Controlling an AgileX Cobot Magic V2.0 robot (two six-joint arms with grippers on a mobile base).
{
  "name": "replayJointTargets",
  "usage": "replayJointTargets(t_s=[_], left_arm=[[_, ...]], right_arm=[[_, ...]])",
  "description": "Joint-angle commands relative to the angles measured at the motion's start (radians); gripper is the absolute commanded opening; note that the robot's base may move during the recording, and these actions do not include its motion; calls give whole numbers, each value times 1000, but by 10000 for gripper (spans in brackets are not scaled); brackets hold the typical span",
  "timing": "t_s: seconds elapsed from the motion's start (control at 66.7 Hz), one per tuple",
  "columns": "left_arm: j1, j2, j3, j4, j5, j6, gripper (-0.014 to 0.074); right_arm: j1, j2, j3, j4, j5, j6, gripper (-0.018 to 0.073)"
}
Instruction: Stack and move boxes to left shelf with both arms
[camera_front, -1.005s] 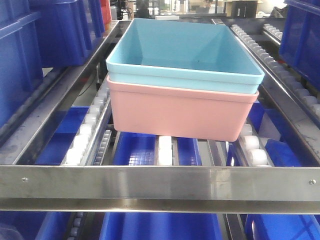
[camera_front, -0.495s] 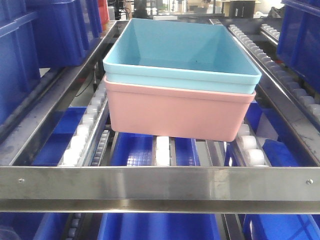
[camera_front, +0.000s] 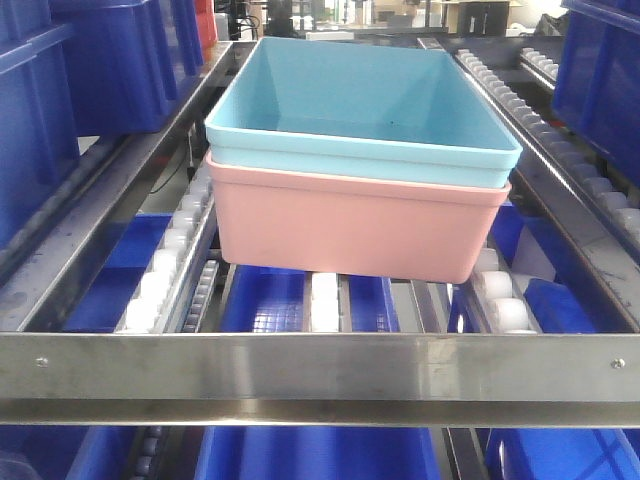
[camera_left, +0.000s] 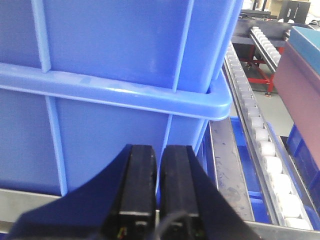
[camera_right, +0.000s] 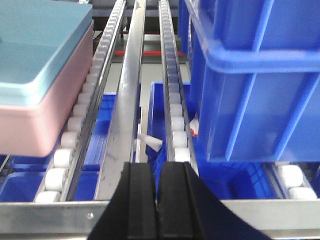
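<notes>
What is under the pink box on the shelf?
The pink box sits on white rollers of the shelf; dark blue crates lie lower down. Its underside is hidden, so the exact contact cannot be seen.

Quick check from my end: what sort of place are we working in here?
Most likely a warehouse or factory parts-storage area. The light blue plastic bin nested in the salmon pink plastic bin sits on a stainless steel flow rack with white rollers, and large dark blue plastic crates flank the lanes.

Dark blue crates (camera_front: 90, 70) stacked on both sides, right stack (camera_front: 605, 70); more blue bins (camera_front: 300, 300) on the level below.
</notes>
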Motion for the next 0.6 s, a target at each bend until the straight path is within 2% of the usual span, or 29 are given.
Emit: replayJointTargets(t_s=[0.0,0.585], left_arm=[[-1,-17,29,3,-81,1,11],[-1,-17,29,3,-81,1,11]], right_arm=[[-8,-20,-12,4,-108,-3,55],[-8,-20,-12,2,-120,-3,55]])
